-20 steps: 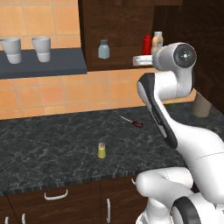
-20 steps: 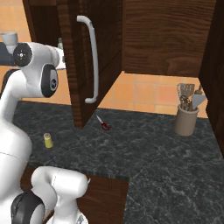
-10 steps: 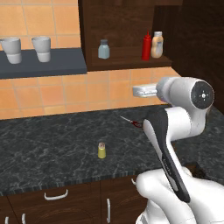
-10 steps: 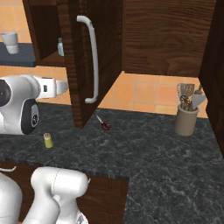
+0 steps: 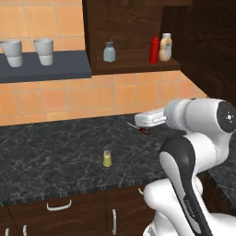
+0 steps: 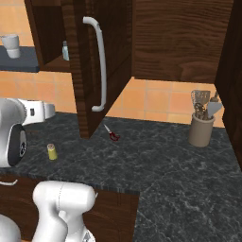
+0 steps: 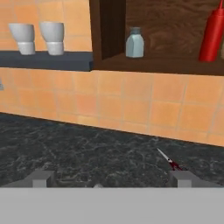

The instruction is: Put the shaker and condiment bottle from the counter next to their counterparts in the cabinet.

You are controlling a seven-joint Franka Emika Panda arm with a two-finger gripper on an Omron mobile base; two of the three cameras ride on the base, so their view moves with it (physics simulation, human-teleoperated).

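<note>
The yellow-green shaker (image 5: 107, 158) is standing upright on the dark marbled desk (image 5: 46, 152), out in the open towards its near edge, with nothing touching it. The red condiment bottle (image 5: 154, 49) is sitting on the inner shelf of the brown cabinet (image 5: 129, 27), just beside the tan bottle with the white cap (image 5: 165, 47) — whether the two are touching cannot be told. The grey-blue shaker (image 5: 109, 51) is standing on the same shelf, well to the left of that pair.

The hand (image 5: 144, 120) is hanging above the desk, below the cabinet shelf and to the right of the shaker, well apart from it. In the hand view its two fingertips (image 7: 42, 177) are sitting wide apart — spread, with nothing between them.

A pair of red-handled scissors (image 5: 143, 129) is lying on the desk just beyond the hand. Two white cups (image 5: 27, 51) are standing on the dark grey wall shelf (image 5: 46, 70) to the left of the cabinet. Far to the right, a holder of utensils (image 6: 202, 124) is standing on the desk by the tiled wall.
</note>
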